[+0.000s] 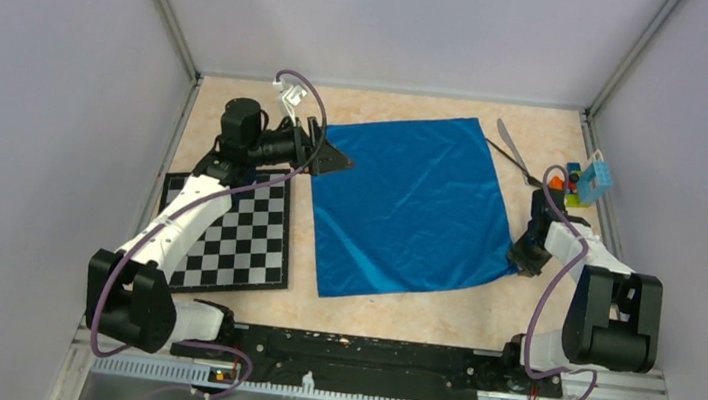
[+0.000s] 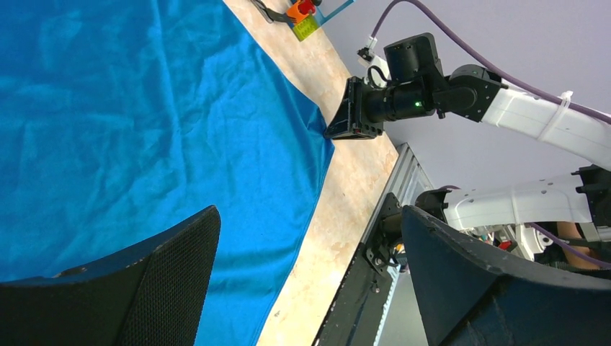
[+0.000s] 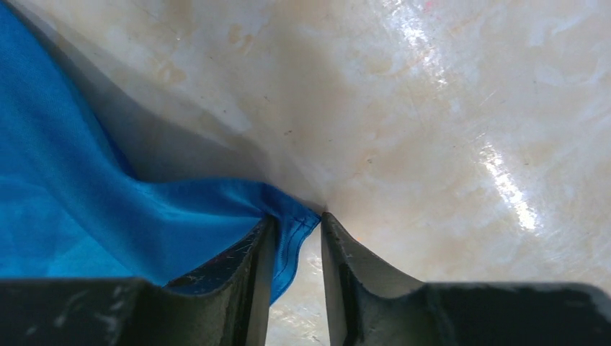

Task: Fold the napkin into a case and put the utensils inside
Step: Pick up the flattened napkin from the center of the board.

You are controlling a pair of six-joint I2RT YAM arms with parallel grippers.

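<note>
The blue napkin (image 1: pixel 410 201) lies spread flat on the table, and no case is in view. My left gripper (image 1: pixel 339 161) hovers wide open at its far left corner, with cloth (image 2: pixel 130 122) below the jaws (image 2: pixel 310 216). My right gripper (image 1: pixel 521 264) is down at the near right corner. Its fingers (image 3: pixel 297 220) stand a narrow gap apart around the hemmed corner of the napkin (image 3: pixel 86 209), which rests against the left finger. The utensils lie at the back right: a silver knife (image 1: pixel 508 137) and a thin black piece (image 1: pixel 517 165).
A checkered chessboard (image 1: pixel 235 237) lies under the left arm. Small colourful toy blocks (image 1: pixel 574 180) sit at the right wall beyond the utensils. Grey walls enclose the table on three sides. The black base rail (image 1: pixel 363 352) runs along the near edge.
</note>
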